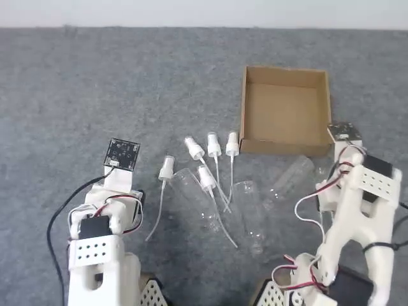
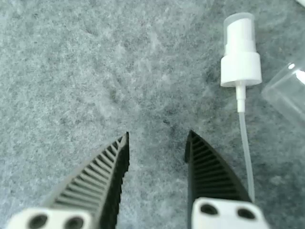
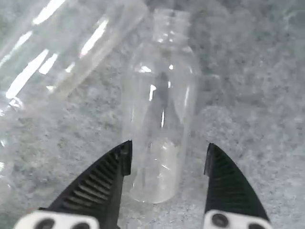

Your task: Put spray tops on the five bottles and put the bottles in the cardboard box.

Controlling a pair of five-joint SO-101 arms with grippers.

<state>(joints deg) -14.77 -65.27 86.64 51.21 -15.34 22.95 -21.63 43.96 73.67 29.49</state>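
Observation:
Several white spray tops (image 1: pixel 213 145) with long dip tubes lie loose on the grey felt mid-table, among clear plastic bottles (image 1: pixel 250 215) lying on their sides. The empty cardboard box (image 1: pixel 322 111) stands at the back right. My left gripper (image 2: pixel 157 143) is open just above bare felt. One spray top (image 2: pixel 240 52) lies beyond it to one side, beside a bottle's edge (image 2: pixel 290 88). My right gripper (image 3: pixel 167 148) is open, its fingers either side of the base of an uncapped bottle (image 3: pixel 162 95) whose neck points away. A second bottle (image 3: pixel 62 52) lies alongside.
The left arm (image 1: pixel 102 242) stands at the front left and the right arm (image 1: pixel 360 204) at the front right, close to the box's near corner. Bare grey felt (image 1: pixel 95 83) covers the back left of the table.

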